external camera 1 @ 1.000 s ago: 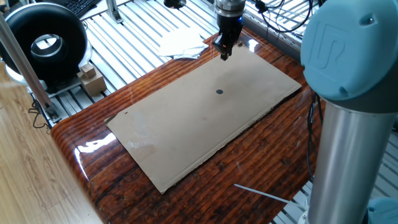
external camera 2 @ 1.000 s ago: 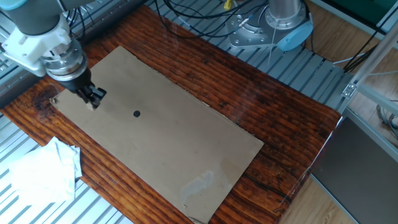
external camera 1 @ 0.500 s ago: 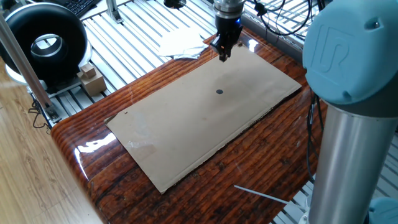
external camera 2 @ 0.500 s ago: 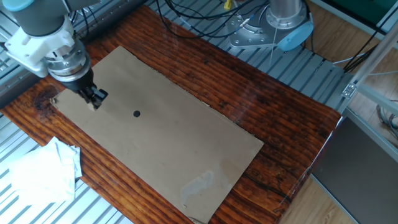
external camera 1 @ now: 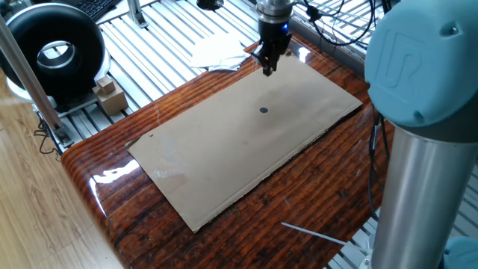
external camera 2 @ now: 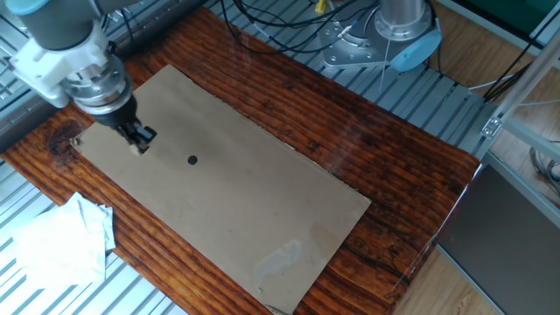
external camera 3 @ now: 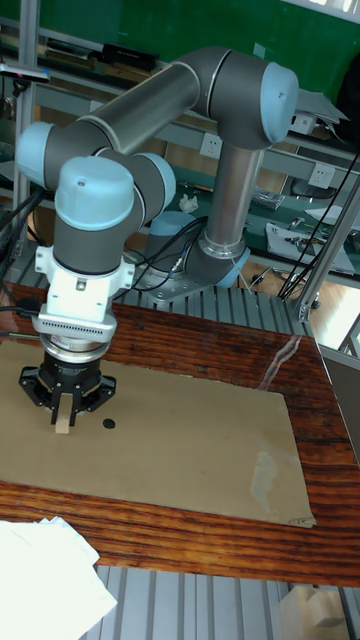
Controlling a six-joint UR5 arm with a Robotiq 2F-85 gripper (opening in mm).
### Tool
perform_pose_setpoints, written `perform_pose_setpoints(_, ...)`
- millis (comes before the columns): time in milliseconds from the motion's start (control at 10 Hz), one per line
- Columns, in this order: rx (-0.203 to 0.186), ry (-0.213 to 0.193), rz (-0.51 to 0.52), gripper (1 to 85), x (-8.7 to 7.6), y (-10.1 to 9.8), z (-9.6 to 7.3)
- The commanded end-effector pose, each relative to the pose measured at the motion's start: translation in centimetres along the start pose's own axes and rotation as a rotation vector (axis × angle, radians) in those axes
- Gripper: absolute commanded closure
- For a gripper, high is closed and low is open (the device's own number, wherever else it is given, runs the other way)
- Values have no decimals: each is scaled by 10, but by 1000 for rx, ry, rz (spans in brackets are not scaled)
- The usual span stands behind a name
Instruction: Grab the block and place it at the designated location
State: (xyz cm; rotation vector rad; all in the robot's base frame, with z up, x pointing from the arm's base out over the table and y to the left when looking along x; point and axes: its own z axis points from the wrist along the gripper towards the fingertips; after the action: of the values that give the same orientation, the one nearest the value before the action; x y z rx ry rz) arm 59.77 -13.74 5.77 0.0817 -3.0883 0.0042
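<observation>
My gripper (external camera 1: 267, 67) hangs low over the far end of the tan cardboard sheet (external camera 1: 224, 153), fingers pointing down. A tiny light-tan block (external camera 3: 62, 427) shows pinched at the fingertips, and it also peeks out under the gripper (external camera 2: 140, 138) as the block (external camera 2: 135, 147). The designated location is a small dark dot (external camera 1: 264, 110) on the sheet, a short way from the gripper. In the other fixed view the dot (external camera 2: 192, 159) lies to the right of the gripper. In the tall view the dot (external camera 3: 108, 424) sits just right of the gripper (external camera 3: 62, 416).
White crumpled paper (external camera 2: 57, 245) lies off the table's edge near the gripper. A black round device (external camera 1: 56, 52) and stacked pale wooden blocks (external camera 1: 110, 93) stand at the left. A thin white tie sticks out from the arm. The arm's base (external camera 2: 389, 35) is at the near right, and cables are behind.
The gripper has crept a little toward the dot, still shut on the block. Nothing else has moved.
</observation>
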Motion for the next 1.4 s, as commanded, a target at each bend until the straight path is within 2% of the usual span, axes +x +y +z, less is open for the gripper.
perform_pose_setpoints(0, -53, -1, -31, 847, 37, 13, 14)
perform_pose_setpoints(200, -50, 6, -18, 847, 47, 16, 12)
perform_pose_setpoints(300, -45, -6, 15, 847, 47, 23, 13)
perform_pose_setpoints(400, 2, -12, 27, 847, 44, 20, 14)
perform_pose_setpoints(500, 6, -13, 42, 847, 41, 28, 13)
perform_pose_setpoints(700, -3, -26, 55, 847, 32, 43, 18)
perform_pose_setpoints(1100, -53, 4, 85, 847, 40, 69, 17)
perform_pose_setpoints(1300, -50, 1, 85, 847, 37, 71, 19)
